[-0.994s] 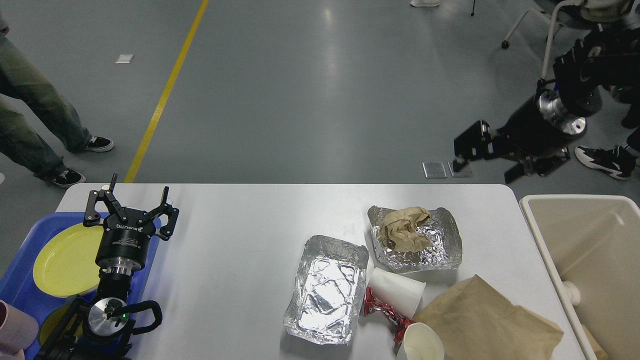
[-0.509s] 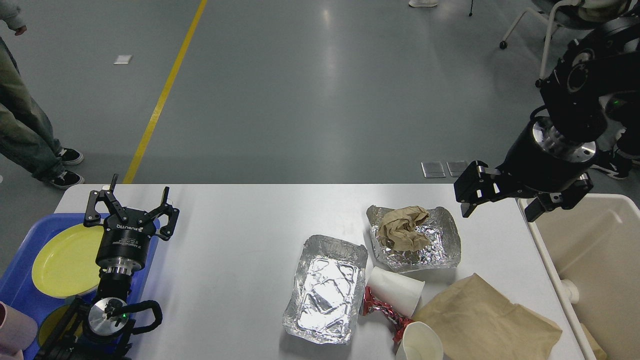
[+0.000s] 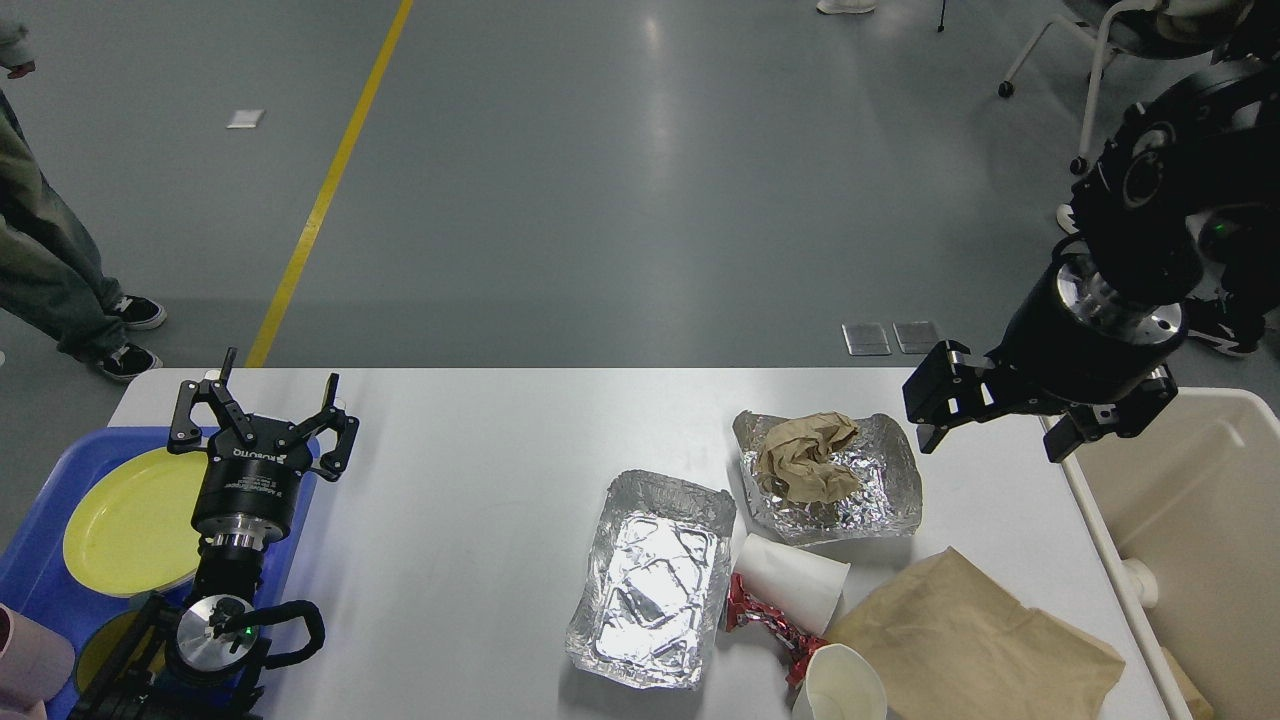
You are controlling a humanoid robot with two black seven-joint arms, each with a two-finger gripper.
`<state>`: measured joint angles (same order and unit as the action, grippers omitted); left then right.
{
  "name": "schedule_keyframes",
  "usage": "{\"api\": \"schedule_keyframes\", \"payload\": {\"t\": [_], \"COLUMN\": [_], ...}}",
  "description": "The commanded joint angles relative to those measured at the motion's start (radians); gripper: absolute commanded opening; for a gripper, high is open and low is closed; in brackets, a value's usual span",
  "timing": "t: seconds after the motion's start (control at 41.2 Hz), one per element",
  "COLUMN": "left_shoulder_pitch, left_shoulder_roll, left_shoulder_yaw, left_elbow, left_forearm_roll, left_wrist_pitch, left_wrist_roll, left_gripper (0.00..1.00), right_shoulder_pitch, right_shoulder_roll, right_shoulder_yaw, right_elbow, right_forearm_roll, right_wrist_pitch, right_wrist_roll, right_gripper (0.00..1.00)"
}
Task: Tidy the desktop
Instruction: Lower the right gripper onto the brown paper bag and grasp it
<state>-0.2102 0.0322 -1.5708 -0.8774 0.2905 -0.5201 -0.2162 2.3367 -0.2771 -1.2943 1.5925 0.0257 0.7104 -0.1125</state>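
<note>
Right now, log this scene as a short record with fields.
surface: white desktop
left gripper: open, empty, over the desktop's left end beside the blue tray
right gripper: open, empty, above the desktop's right end near the beige bin
tray contents: yellow plate
foil: empty foil tray; second foil tray holding crumpled brown paper
cups: two white paper cups, one on its side, one at the front edge
other litter: red wrapper, brown paper bag

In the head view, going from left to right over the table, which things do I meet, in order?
Blue tray → left tool → empty foil tray → foil tray with crumpled paper → right tool → beige bin.
</note>
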Motion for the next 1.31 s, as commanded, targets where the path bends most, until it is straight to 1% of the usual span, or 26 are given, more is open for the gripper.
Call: {"api": "schedule_keyframes", "payload": {"t": [0.0, 0.121, 0.218, 0.291, 0.437, 0.485, 0.534, 0.631, 0.655, 0.752, 0.946, 1.067, 1.14, 1.285], "left_shoulder_pitch": [0.0, 0.0, 0.0, 0.0, 0.0, 0.0, 0.002, 0.0, 0.0, 0.0, 0.0, 0.0, 0.0, 0.0], "left_shoulder_roll": [0.0, 0.0, 0.0, 0.0, 0.0, 0.0, 0.0, 0.0, 0.0, 0.0, 0.0, 0.0, 0.0, 0.0], "left_shoulder_yaw": [0.0, 0.0, 0.0, 0.0, 0.0, 0.0, 0.0, 0.0, 0.0, 0.0, 0.0, 0.0, 0.0, 0.0], "left_elbow": [0.0, 0.0, 0.0, 0.0, 0.0, 0.0, 0.0, 0.0, 0.0, 0.0, 0.0, 0.0, 0.0, 0.0], "left_forearm_roll": [0.001, -0.001, 0.001, -0.001, -0.001, -0.001, 0.001, 0.001, -0.001, -0.001, -0.001, 0.001, 0.001, 0.001], "left_wrist_pitch": [0.0, 0.0, 0.0, 0.0, 0.0, 0.0, 0.0, 0.0, 0.0, 0.0, 0.0, 0.0, 0.0, 0.0], "left_wrist_roll": [-0.002, -0.002, -0.002, -0.002, -0.002, -0.002, -0.002, -0.002, -0.002, -0.002, -0.002, -0.002, -0.002, -0.002], "left_gripper": [0.96, 0.96, 0.96, 0.96, 0.96, 0.96, 0.96, 0.96, 0.96, 0.96, 0.96, 0.96, 0.96, 0.96], "right_shoulder_pitch": [-0.031, -0.097, -0.167, -0.226, -0.336, -0.422, -0.456, -0.526, -0.571, -0.634, -0.711, -0.757, -0.821, -0.919], "right_shoulder_roll": [-0.028, -0.065, -0.099, -0.108, -0.145, -0.158, -0.166, -0.175, -0.172, -0.165, -0.151, -0.119, -0.093, -0.088], "right_shoulder_yaw": [-0.036, -0.056, -0.075, -0.106, -0.161, -0.19, -0.2, -0.203, -0.203, -0.204, -0.203, -0.188, -0.162, -0.083], "right_elbow": [0.0, 0.0, 0.0, -0.005, -0.009, -0.014, -0.02, -0.031, -0.051, -0.098, -0.114, -0.16, -0.195, -0.259], "right_forearm_roll": [-0.038, -0.145, -0.248, -0.337, -0.481, -0.605, -0.665, -0.74, -0.766, -0.861, -0.984, -0.986, -0.983, -0.94], "right_wrist_pitch": [-0.011, -0.089, -0.178, -0.259, -0.465, -0.576, -0.629, -0.722, -0.756, -0.795, -0.798, -0.799, -0.801, -0.804], "right_wrist_roll": [0.013, 0.051, 0.103, 0.163, 0.299, 0.384, 0.407, 0.412, 0.412, 0.412, 0.413, 0.41, 0.404, 0.401], "right_gripper": [0.94, 0.92, 0.92, 0.91, 0.91, 0.91, 0.91, 0.91, 0.91, 0.91, 0.91, 0.9, 0.9, 0.91]}}
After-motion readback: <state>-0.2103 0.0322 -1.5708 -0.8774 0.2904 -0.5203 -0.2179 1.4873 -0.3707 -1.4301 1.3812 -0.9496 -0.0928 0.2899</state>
